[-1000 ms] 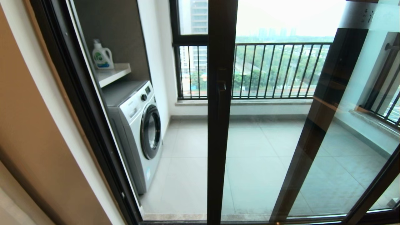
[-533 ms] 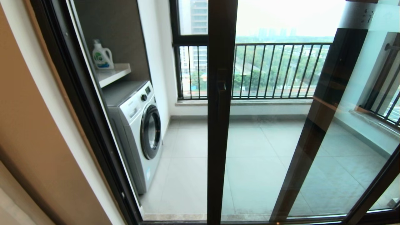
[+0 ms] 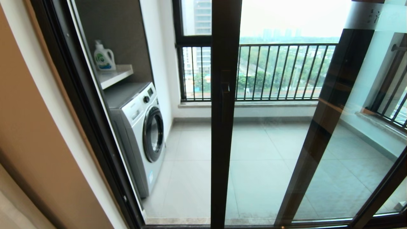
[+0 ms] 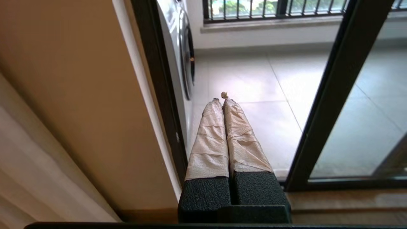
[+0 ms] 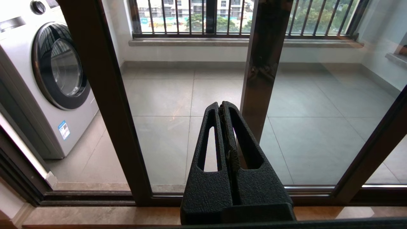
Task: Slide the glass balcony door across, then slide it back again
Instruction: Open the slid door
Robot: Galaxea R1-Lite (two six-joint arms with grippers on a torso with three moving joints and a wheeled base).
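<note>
Left end effector [image 4: 221, 101] pressed together, right end effector [image 5: 221, 106] pressed together, glass balcony door [image 3: 224, 127] partly open

Tan wall [image 3: 28, 133] on the left, edged by a white strip. Beyond the glass, a balcony floor [image 3: 260, 165] of large pale grey tiles. Against the left side, a white front-loading washing machine [image 3: 140, 130] with a dark round porthole; above it a white shelf [image 3: 114, 74] carrying a white detergent bottle [image 3: 103, 57] with a green label, set in a dark recess. At the far end, an outer window [image 3: 190, 22] in a black frame with black vertical railings [image 3: 286, 71] over a pale sill. Outside: hazy white sky, green trees, tall buildings. Soft, even daylight throughout. Near the threshold, a light stone sill [image 5: 95, 214].
</note>
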